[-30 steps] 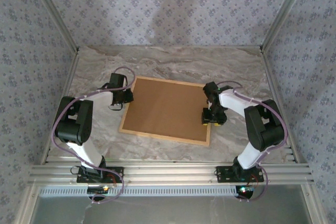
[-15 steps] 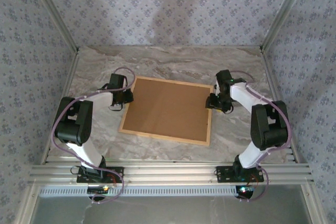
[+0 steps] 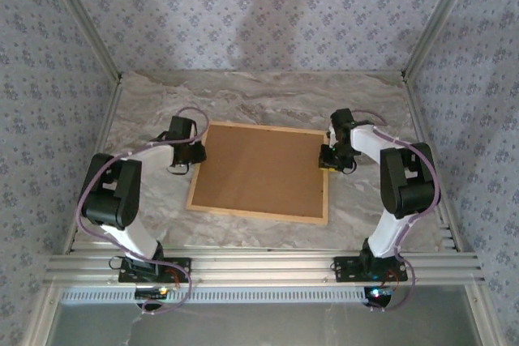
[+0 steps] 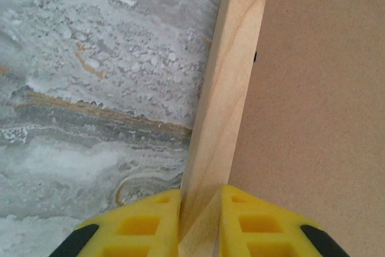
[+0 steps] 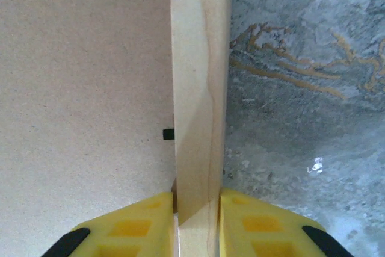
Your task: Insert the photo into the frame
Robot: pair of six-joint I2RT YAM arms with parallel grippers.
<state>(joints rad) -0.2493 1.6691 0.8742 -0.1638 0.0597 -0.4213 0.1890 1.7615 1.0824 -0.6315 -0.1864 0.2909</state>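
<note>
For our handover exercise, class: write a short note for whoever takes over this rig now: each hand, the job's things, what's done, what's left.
Left hand: shut on the left rail of the light natural-wood rectangular frame.
Right hand: shut on its right rail.
Frame is level over the grey marble table's middle, plain brown backing board facing up.
Done: board sits inside the frame.
Left: confirm the photo is beneath it; I cannot tell.

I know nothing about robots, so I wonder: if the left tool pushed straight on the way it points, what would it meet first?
Probably the frame: its wooden rail sits between the left tool's fingers, with the marble table close behind.
</note>
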